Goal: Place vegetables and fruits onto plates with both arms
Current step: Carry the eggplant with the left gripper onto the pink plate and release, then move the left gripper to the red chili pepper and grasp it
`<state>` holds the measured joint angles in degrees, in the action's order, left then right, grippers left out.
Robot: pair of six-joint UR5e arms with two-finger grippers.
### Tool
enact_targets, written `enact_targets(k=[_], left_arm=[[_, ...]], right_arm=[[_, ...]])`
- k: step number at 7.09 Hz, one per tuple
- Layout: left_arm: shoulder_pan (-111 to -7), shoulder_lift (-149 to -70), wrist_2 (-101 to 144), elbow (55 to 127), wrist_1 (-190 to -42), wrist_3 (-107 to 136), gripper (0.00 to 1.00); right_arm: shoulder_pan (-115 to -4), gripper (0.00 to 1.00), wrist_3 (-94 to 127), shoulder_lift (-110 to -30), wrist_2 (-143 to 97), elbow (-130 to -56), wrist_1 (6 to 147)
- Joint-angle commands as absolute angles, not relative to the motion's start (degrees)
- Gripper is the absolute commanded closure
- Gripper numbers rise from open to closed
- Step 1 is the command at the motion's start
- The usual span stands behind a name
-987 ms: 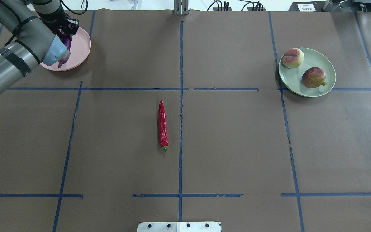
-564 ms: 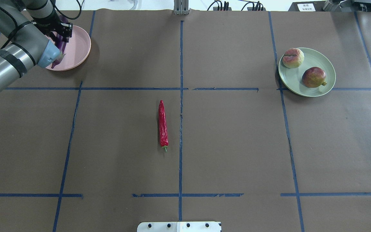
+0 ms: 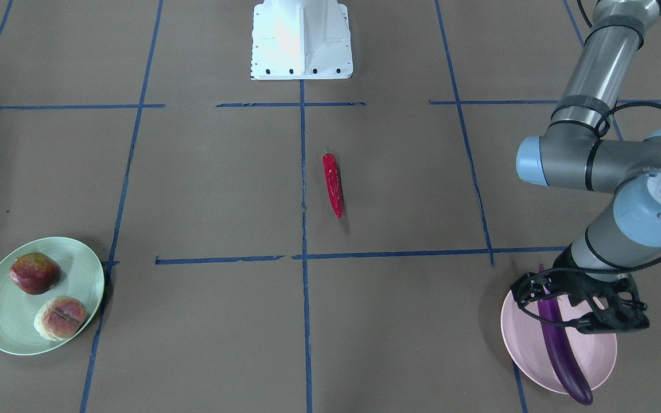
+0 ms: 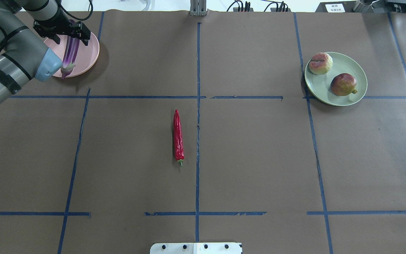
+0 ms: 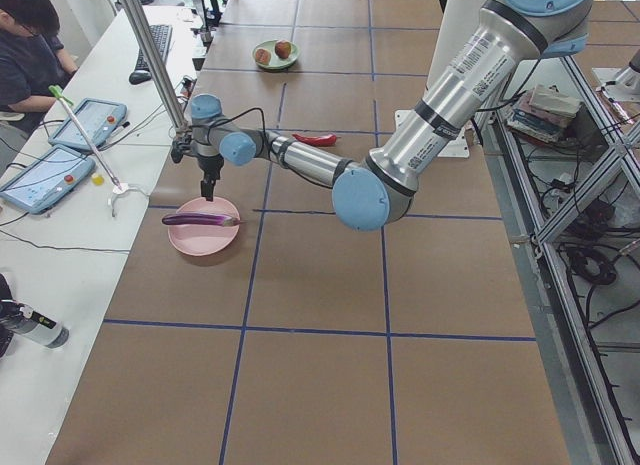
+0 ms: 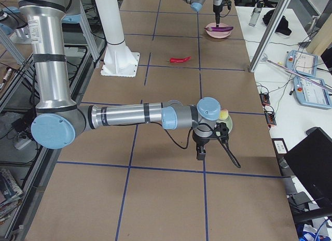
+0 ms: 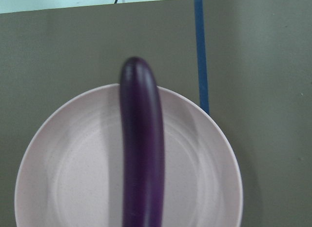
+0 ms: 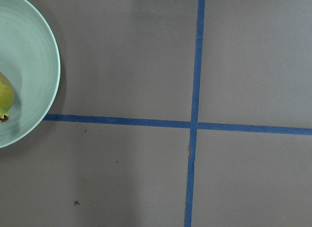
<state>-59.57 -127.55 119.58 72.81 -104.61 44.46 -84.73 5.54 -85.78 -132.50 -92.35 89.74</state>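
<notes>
Front-facing view: the left pincer [image 3: 580, 310] hangs with its fingers spread wide apart over the pink plate [image 3: 603, 358]. The eggplant [image 3: 560, 350] lies on the plate beneath and between them. The chili pepper [image 3: 333, 183] lies on the table [image 3: 204, 189], well apart from that pincer.

Overhead view: the peach [image 4: 320, 63] and pomegranate [image 4: 344, 84] sit on the green plate [image 4: 349, 65], far from the left pincer.

Exterior right view: the right pincer [image 6: 201, 154] hangs near the green plate; I cannot tell whether its fingers are apart or together.

Left wrist view: the eggplant's tip overhangs the rim.
</notes>
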Motion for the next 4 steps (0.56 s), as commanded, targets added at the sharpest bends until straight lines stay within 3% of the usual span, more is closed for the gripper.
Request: enact_targets(k=[1, 4], left_arm=[[-48.9, -125.2, 116.6, 85.7, -99.1, 59.7, 0.0], [-33.1, -128.5, 107.2, 87.0, -99.1, 74.5, 0.0]], right_arm=[[-84.7, 0.0, 5.5, -85.8, -132.5, -92.3, 89.7], [-84.7, 0.0, 5.5, -85.8, -132.5, -92.2, 89.7]])
